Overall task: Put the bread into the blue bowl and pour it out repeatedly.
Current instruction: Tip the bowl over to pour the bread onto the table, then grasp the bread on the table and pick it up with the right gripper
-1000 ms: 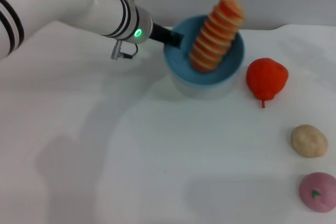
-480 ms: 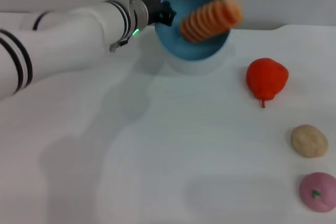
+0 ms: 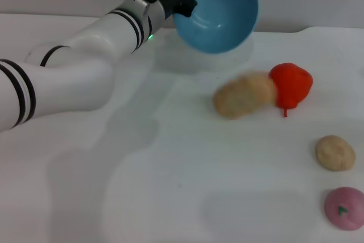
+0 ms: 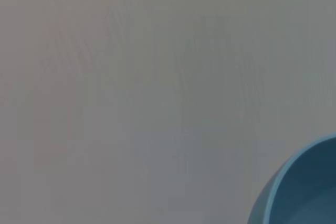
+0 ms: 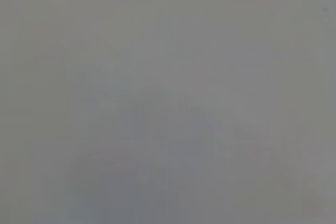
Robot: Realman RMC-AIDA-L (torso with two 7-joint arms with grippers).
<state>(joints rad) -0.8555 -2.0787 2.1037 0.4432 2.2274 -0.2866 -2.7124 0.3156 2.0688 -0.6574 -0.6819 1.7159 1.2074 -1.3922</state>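
**Left gripper holds tipped bowl, bread out on table**

Left gripper (image 3: 183, 3), dark, clamped on the rim of the round, smooth, light blue bowl (image 3: 217, 11); fingers closed onto the rim edge, nothing else in hand. Bowl is lifted off the surface and tipped hard, glossy inside facing the head camera and visibly empty. Left wrist view only catches an arc of the bowl rim (image 4: 294, 192) against plain grey. White left arm with black bands (image 3: 68, 81) reaches across from the left side of the head view. Right gripper not in view anywhere; right wrist view is blank grey.

White table (image 3: 170, 186) carries the rest. The bread (image 3: 245, 95), a long loaf showing here as a blurred beige-cream lump with stripes not readable, lies below the bowl, touching or just beside the red-orange pear-like fruit (image 3: 290, 85); can't tell if it has settled. Nearer the camera on the right: small round beige bun (image 3: 335, 152), then a pink round piece with a green mark (image 3: 344, 208), both well apart from the bread.

Step judged: the pour-out, bread out of the bowl. Next likely calls for righting the bowl, setting it down, letting go of the rim, then picking the loaf up clear of the fruit and dropping it back in.
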